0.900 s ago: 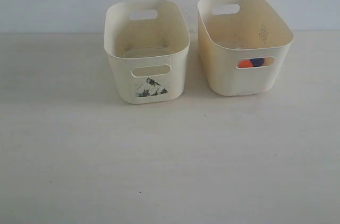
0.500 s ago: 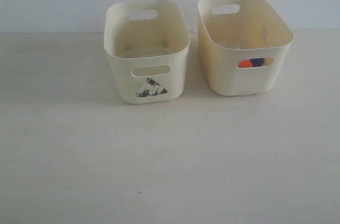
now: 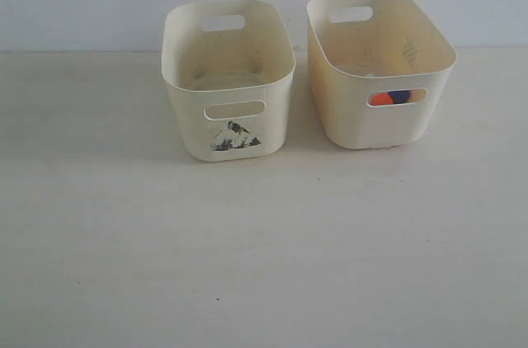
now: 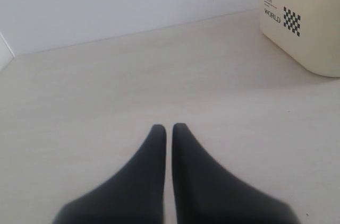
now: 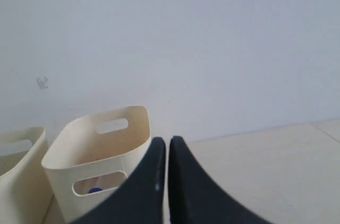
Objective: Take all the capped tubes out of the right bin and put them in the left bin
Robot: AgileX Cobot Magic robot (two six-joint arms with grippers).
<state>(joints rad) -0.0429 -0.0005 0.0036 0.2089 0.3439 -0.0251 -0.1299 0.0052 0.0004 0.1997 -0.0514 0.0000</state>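
Exterior overlooks left bin (image 3: 188, 113) and right bin (image 3: 345, 113) frontally; low wrist cameras seemingly flank them

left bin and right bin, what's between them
Only a narrow strip of bare table separates the left bin and right bin; the exterior view shows it.

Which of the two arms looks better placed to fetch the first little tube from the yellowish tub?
Probably the right. Its wrist view faces the right bin, the blue cap showing through the slot; the left arm's view catches a tub only at its edge. Both jaws are shut.
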